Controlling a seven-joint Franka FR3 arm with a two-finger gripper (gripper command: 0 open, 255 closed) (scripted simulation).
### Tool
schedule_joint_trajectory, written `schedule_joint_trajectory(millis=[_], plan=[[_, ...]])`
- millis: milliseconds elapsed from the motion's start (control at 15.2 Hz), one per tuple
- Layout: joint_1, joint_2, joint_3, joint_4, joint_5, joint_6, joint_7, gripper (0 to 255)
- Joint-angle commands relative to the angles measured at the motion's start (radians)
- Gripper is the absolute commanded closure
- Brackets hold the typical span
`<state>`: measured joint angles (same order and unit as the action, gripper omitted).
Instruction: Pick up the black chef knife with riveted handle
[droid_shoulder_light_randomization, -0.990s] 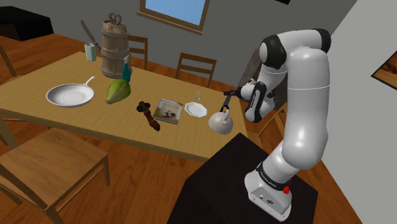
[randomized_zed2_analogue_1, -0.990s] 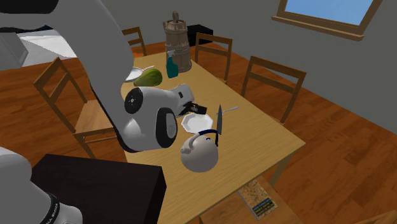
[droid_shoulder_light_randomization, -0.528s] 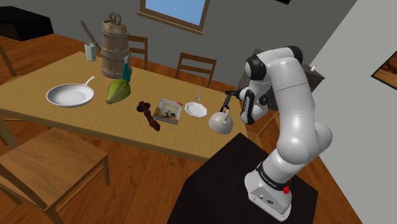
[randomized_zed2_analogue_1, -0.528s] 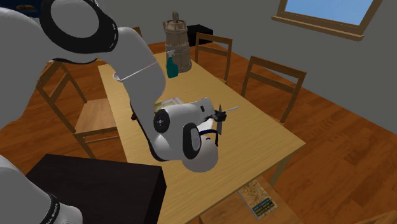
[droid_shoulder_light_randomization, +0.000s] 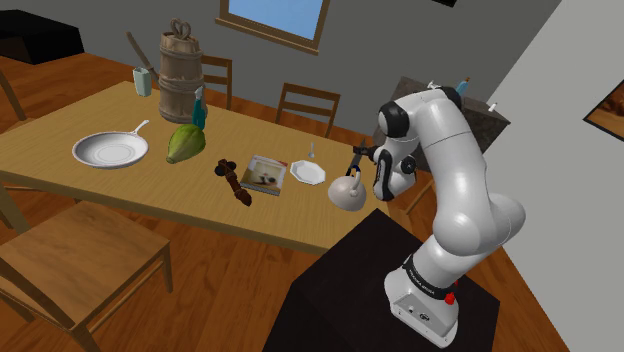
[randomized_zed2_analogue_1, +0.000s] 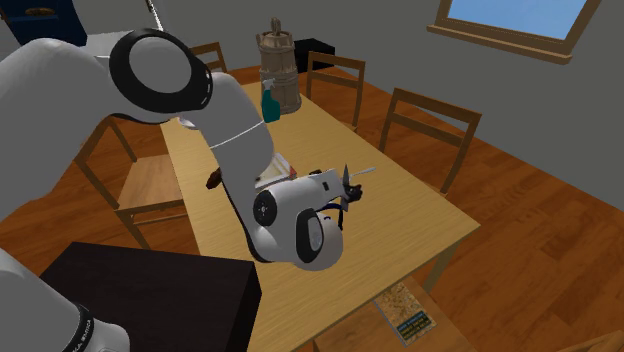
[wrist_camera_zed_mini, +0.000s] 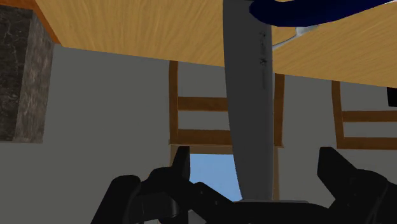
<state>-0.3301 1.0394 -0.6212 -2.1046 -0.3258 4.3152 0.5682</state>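
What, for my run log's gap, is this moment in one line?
phase: pre-grasp | gripper: open, astride knife, not touching | knife: standing beside kettle | held: no

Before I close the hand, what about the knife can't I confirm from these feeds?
- Handle and rivets of the knife: wrist view, that end is out of frame past the top edge.
- What the knife rests on: second exterior view, the arm covers its lower end.
- Contact with the kettle: shoulder view, too small to tell.
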Motion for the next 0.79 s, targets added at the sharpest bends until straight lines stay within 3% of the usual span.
schedule_joint_trajectory(millis=[0,132,198,726], plan=[[-0.008,0.035,0.014,0.023,0.020,0.009,-0.005,0],[-0.008,0.035,0.014,0.023,0.020,0.010,-0.005,0],[-0.009,0.037,0.015,0.026,0.020,0.009,-0.004,255],[-0.008,0.037,0.015,0.025,0.021,0.008,-0.005,255]])
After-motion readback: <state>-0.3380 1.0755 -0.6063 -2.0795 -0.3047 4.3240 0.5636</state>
